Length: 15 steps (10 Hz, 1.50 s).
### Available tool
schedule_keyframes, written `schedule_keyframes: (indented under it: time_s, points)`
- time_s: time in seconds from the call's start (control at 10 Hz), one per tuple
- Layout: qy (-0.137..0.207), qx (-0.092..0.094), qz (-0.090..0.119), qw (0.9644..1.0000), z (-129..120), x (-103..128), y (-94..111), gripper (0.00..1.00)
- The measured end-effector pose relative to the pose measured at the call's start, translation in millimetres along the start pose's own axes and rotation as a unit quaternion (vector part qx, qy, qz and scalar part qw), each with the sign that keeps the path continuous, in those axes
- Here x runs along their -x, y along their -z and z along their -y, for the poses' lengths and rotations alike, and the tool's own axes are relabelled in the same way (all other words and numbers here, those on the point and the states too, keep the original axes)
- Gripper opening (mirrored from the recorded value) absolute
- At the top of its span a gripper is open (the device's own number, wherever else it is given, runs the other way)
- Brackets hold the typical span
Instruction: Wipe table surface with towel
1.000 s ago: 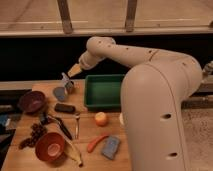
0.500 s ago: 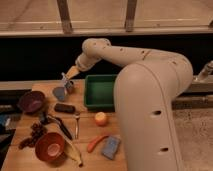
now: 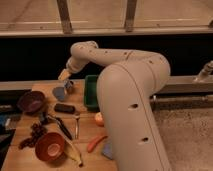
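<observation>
The light brown plank-grain wooden table surface (image 3: 86, 132) shows its far edge just behind the gripper (image 3: 64, 75). The bulky white arm hides its right side. The gripper hangs over the far left corner with its jaws spread apart and nothing seen between them, just above a small dull metal cup (image 3: 69, 86) and a flat grey-blue round object (image 3: 59, 93). I cannot pick out the small pale cloth towel with certainty. Bare wood lies around a dark rectangular block (image 3: 64, 108), between a glossy maroon bowl (image 3: 32, 101) at the left edge and a hard green plastic tray (image 3: 90, 92). Nearer the front, things crowd together: a bunch of dark grapes (image 3: 35, 131), a slim metal utensil (image 3: 76, 124), a smooth orange-red bowl (image 3: 49, 146) and a curved yellow banana (image 3: 73, 153).
</observation>
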Motion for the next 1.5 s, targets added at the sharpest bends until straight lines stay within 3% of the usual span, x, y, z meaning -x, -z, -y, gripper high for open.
schedule_keyframes:
  time_s: [0.2,0.6,0.8,1.2,1.5]
  points:
    - [0.006,0.005,0.009,0.9999,0,6,-11,0.8]
    - [0.005,0.006,0.009,0.9999,1,6,-12,0.8]
    - [-0.006,0.018,0.012,0.9997,2,6,-22,0.8]
    - [-0.026,0.057,0.012,0.998,5,1,-72,0.8]
    - [-0.033,0.082,0.011,0.9961,6,4,-92,0.8]
